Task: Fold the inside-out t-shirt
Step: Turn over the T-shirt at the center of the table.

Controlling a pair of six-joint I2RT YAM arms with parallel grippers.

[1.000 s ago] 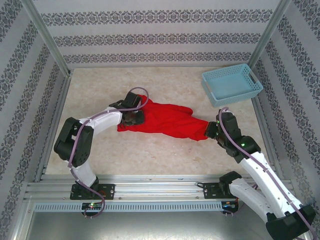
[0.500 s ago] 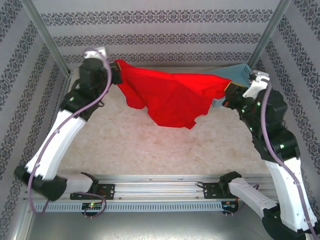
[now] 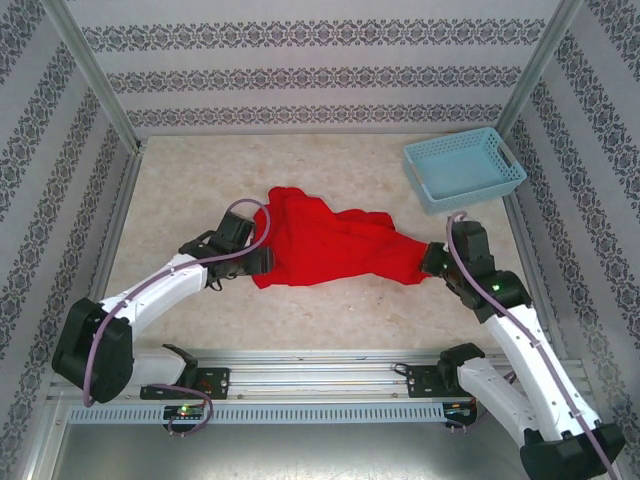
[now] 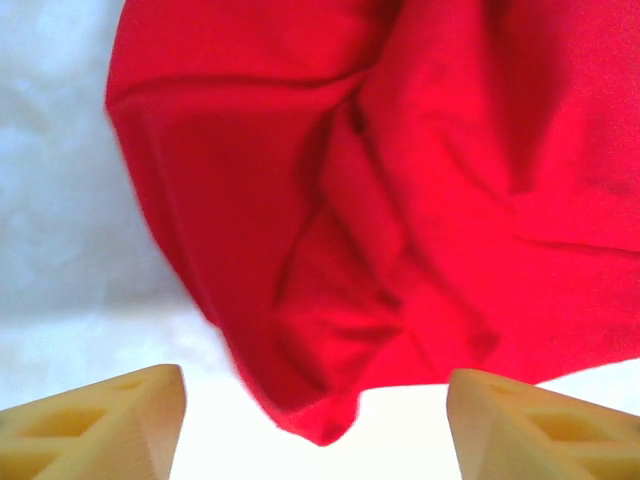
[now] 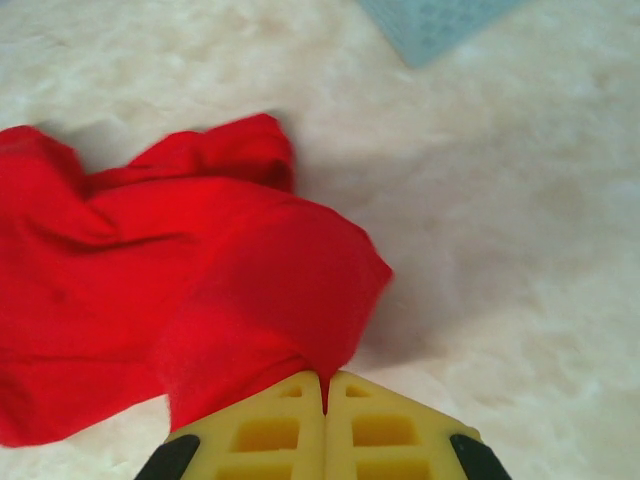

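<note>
T-shirt crumpled mid-table, left gripper at its 8 o'clock edge, fingers spread wide, right gripper at 4 o'clock, fingers pinching red fabric, basket at 1 o'clock.

Red t-shirt lies crumpled mid-table

Lab test cell dressed as a room: a left arm and a right arm, both white, stood bolted to slotted aluminium rails at the near edge of a marble-patterned surface. Bare aluminium posts framed the bay, and flat panels of striped, floral-print wallpaper closed it in on three sides. Exposed cables ran along both arms. A red t-shirt and a light blue basket lay on the surface.
</note>
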